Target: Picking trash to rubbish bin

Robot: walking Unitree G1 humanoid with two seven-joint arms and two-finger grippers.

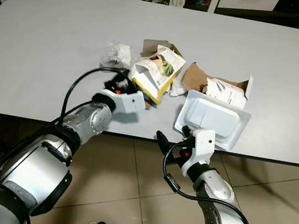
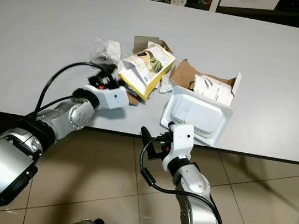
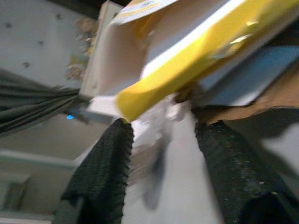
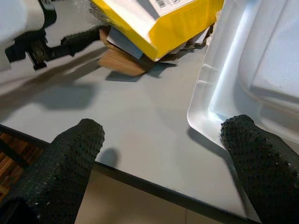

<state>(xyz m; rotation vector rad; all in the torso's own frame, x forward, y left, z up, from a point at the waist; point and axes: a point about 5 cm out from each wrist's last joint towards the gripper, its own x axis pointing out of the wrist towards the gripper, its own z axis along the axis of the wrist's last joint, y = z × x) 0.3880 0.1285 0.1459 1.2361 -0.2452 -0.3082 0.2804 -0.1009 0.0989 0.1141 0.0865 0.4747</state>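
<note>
Yellow box [image 1: 158, 71], white tray [image 1: 212, 118], clustered on table

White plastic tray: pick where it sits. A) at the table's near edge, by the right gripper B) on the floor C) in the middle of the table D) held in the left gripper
A: the white plastic tray lies at the table's near edge, just ahead of the right gripper.

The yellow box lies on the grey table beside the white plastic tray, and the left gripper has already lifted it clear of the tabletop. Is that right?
Not quite. The yellow box has not been lifted: it lies on the grey table beside the white plastic tray. The left gripper is open, its fingers just reaching the box's lower edge, as the left wrist view shows.
</note>
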